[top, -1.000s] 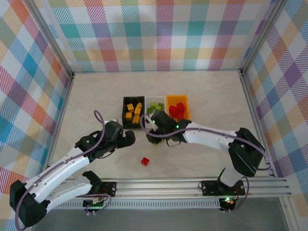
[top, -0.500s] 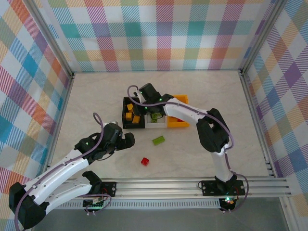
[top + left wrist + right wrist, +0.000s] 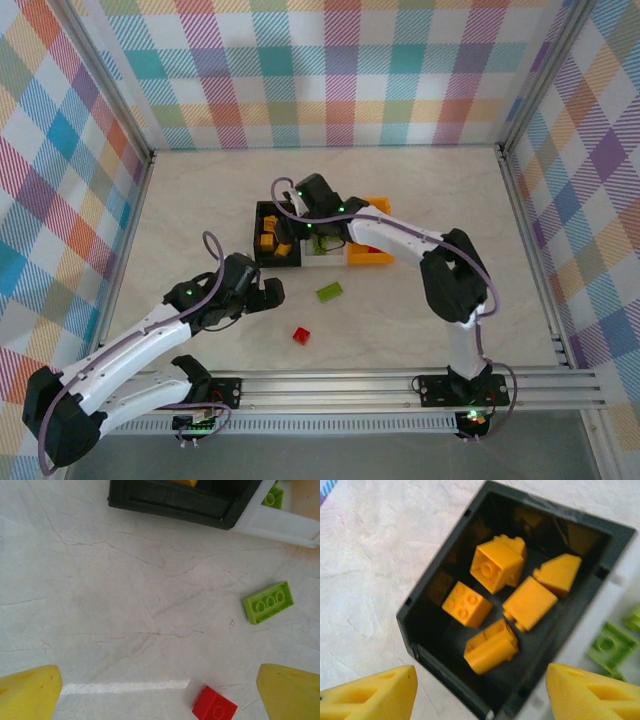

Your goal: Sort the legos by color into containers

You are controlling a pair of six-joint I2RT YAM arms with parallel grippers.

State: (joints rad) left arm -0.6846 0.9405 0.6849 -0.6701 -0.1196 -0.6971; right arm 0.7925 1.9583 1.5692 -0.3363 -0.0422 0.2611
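The right jaws stand spread, nothing between them, directly above the black bin (image 3: 427, 625). That placement fits a drop-off, since the bin takes the yellow-orange bricks (image 3: 497, 567), and five lie loose and tumbled on its floor. The white bin (image 3: 592, 622) sits tight against it, with a green piece (image 3: 610, 645) inside.

The left jaws are also released and wide, held low over the table (image 3: 125, 605) and facing the two loose pieces. A green brick (image 3: 267, 601) lies hollow side up just short of the bins, and a red brick (image 3: 214, 709) lies nearer the arm. Probably this arm is lining up a pick. Which brick it favours I cannot tell, as both lie to one side of the gap.

The right wrist view is smeared, so stud counts are unreliable, and it cuts the white bin off at the edge. From above, the right arm crosses the bins and covers most of the orange bin (image 3: 378, 258), so its contents cannot be checked.
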